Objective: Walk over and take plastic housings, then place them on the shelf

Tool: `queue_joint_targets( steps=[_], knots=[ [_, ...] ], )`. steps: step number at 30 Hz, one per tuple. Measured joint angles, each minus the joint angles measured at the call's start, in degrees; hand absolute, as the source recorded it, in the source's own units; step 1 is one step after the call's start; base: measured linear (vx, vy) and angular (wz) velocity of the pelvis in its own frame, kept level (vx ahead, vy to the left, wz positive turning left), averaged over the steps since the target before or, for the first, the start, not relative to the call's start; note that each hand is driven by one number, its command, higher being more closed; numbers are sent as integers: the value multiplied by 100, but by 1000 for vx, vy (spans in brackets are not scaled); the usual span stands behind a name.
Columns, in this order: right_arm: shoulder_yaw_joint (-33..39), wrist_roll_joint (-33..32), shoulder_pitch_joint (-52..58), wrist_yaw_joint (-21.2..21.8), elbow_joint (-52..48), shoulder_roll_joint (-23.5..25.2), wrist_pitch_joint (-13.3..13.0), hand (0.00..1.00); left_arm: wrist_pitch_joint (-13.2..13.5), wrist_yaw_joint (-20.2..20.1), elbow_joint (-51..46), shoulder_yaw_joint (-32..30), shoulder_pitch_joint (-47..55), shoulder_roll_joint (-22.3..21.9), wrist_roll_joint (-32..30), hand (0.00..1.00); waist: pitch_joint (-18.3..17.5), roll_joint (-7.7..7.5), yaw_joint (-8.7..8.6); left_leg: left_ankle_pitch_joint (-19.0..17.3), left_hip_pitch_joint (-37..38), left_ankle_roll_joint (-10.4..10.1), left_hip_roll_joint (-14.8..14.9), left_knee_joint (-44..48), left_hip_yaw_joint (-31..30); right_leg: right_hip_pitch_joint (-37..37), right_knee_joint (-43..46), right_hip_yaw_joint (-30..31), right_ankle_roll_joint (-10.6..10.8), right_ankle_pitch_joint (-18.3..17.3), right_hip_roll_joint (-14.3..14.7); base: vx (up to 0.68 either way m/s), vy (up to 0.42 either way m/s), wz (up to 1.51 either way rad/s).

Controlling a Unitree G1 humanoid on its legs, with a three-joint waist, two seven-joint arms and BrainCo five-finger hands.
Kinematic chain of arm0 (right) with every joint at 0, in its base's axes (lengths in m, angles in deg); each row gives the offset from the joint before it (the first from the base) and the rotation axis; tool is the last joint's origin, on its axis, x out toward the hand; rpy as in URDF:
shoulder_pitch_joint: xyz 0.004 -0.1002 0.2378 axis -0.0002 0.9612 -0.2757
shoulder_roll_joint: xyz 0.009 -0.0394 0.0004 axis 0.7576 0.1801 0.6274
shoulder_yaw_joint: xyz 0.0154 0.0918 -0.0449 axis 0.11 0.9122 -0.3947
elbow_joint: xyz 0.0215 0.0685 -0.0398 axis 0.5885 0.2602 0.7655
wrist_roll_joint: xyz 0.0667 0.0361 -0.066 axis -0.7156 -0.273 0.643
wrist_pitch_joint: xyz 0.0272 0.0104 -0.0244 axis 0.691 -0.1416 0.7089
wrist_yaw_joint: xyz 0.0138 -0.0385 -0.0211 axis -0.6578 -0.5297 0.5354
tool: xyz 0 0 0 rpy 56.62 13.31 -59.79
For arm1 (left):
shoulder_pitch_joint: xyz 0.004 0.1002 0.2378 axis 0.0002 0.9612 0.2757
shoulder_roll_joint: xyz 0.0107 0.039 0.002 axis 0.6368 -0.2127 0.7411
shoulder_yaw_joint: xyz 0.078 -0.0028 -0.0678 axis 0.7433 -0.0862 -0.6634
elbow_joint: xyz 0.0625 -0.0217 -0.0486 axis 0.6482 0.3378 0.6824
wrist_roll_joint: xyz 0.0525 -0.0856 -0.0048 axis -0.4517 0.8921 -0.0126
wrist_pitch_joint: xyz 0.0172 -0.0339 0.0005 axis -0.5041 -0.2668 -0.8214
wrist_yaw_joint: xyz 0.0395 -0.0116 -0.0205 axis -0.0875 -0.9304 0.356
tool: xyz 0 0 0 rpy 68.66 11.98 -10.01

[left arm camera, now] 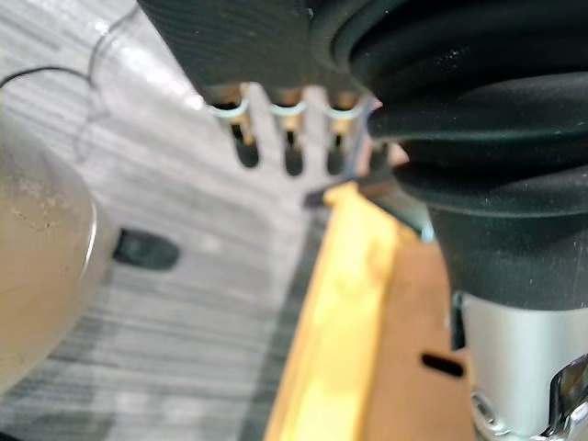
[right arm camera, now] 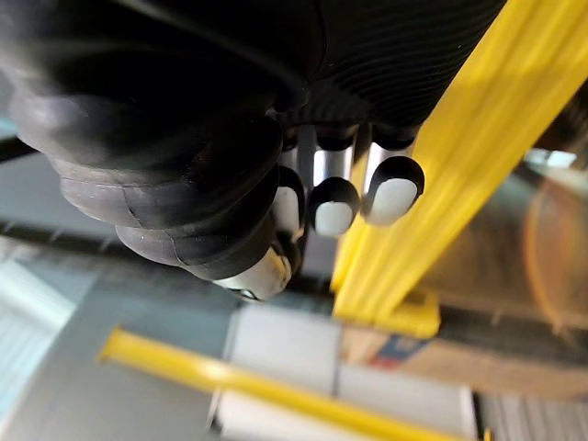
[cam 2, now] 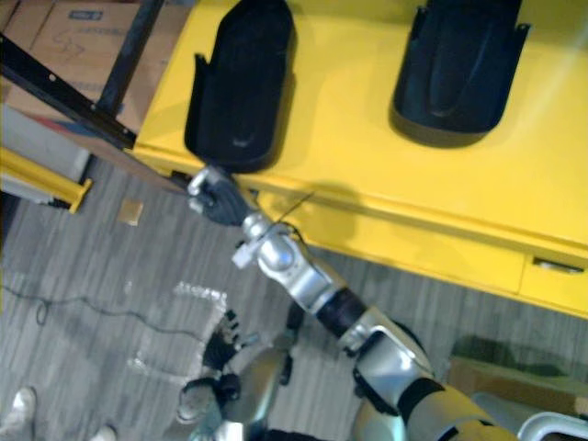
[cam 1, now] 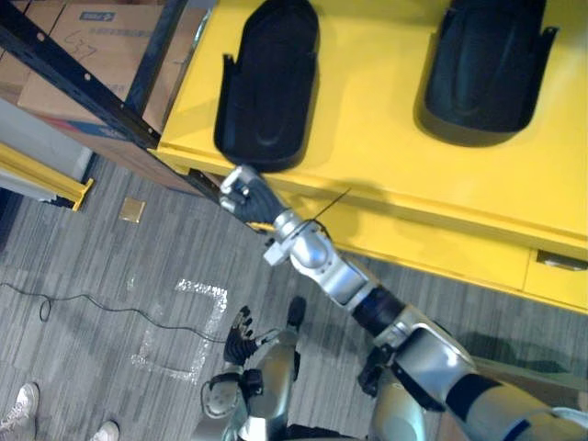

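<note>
1. My right robot hand point(cam 1: 246, 193) is stretched out ahead of me to the near edge of the yellow surface point(cam 1: 367, 138), close to its near left corner.
2. It sits right at that edge, just below the near end of the left housing point(cam 1: 266, 83). I cannot make out whether it touches the housing, but it is closed.
3. The left housing is a long, black, trough-shaped plastic shell. It lies lengthwise on the surface with one rounded end almost at the near edge.
4. The right housing point(cam 1: 487, 64), black and of the same shape, lies on the same surface well apart from the first, toward the right. Its far end is cut off by the picture's edge.
5. My left robot hand point(cam 1: 241, 333) hangs low beside me over the grey floor point(cam 1: 138, 266), its fingers point(left arm camera: 292, 158) loose and fairly straight, holding nothing.
6. Past the left edge of the surface stands a black rack frame point(cam 1: 73, 78) with cardboard boxes point(cam 1: 101, 46) behind it.
7. On the floor lie a yellow rail point(cam 1: 46, 179), a small brown square point(cam 1: 131, 209) and white tape marks point(cam 1: 184, 331).
8. A person's shoes point(cam 1: 18, 409) show on the floor to my left.
</note>
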Motion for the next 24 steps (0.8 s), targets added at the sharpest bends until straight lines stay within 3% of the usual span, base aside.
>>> queue_joint_targets(
  steps=[5,19,24],
  knots=[
    [67,2,-157,-253,137,-3,84,100,-24,29,0,6,0,-3,7,0,-5,16,23,0,-1,0,-4,6,-5,2,9,-3,-2,-1,-1,0,0,0],
    [589,-365,-569,-348,403,-256,40,100,-18,114,4,6,1,-6,166,0,-6,34,117,14,-70,5,19,70,52,-8,-3,-7,30,27,-9,-15,-3,0],
    [73,-616,-572,-74,-18,-292,-229,100,75,8,4,11,40,-5,166,0,-7,31,97,13,135,3,133,29,381,119,-263,220,8,177,126,37,-29,-26]
  ],
)
